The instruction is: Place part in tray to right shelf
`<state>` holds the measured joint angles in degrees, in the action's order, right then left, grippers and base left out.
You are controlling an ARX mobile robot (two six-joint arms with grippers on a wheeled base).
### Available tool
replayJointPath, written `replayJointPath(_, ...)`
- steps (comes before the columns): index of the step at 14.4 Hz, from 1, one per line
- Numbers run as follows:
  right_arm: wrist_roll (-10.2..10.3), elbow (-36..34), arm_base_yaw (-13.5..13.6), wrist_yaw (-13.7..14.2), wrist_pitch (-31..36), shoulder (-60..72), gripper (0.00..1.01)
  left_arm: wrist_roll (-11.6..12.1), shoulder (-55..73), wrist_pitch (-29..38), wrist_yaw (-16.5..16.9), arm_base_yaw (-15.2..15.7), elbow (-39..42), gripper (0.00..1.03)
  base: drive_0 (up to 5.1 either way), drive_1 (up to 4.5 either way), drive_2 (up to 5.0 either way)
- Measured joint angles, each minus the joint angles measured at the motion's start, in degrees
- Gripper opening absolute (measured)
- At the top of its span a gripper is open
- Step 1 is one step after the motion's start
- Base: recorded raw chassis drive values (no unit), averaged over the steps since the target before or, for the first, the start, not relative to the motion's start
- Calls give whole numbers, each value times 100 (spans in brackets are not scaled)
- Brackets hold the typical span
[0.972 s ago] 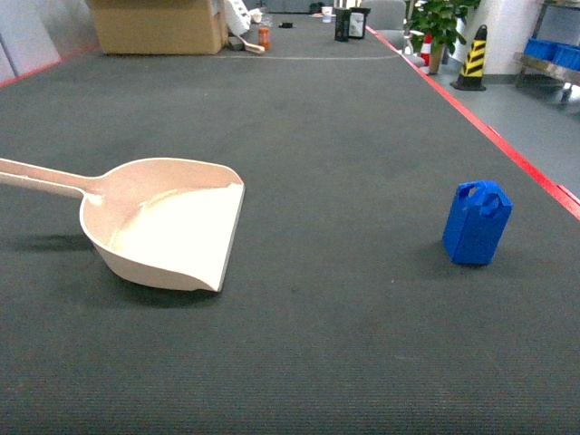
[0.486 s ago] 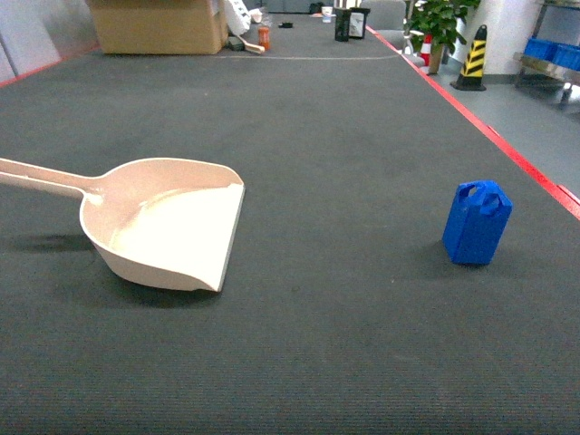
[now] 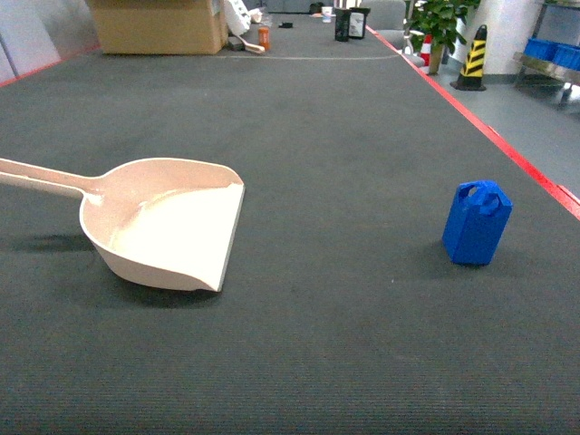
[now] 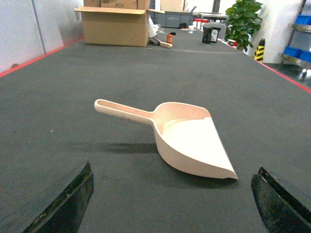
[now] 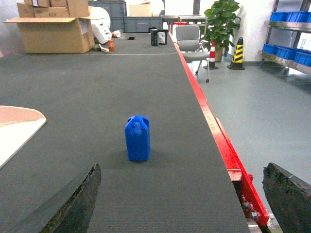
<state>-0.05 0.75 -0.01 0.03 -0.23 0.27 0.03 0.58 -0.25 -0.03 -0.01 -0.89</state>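
Bright-blue part [image 3: 477, 223], cream tray [image 3: 163, 222], dark grey table [image 3: 344, 136] edged red, yellow-and-black striped cone [image 3: 472, 57]

The part [image 5: 138, 139] stood upright on the dark table [image 5: 97, 87], framed by the right gripper's [image 5: 187, 199] wide-spread fingers [image 5: 73, 206]; the tray's [image 5: 14, 127] lip showed left.

this looks like a warehouse or factory test floor: a very long table [image 3: 299, 181] covered in dark grey matting with a red edge [image 5: 214, 131] runs far ahead of the end effectors, and an open cardboard box [image 4: 115, 26] with small bottles and containers [image 3: 350, 23] sits at its far end. off to the right of the right end effector there is bare grey concrete floor [image 5: 262, 107], a yellow-and-black striped bollard [image 5: 237, 47], a rolling office chair [image 5: 190, 41], a potted plant [image 5: 218, 22], and metal shelving holding blue storage bins [image 5: 286, 48].
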Motion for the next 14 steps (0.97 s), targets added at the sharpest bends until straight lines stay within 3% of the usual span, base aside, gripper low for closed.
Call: replayJointPath(14, 0, 0, 0, -2, 0, 0, 98, 0, 0, 0, 0, -2, 0, 98, 0, 0, 0)
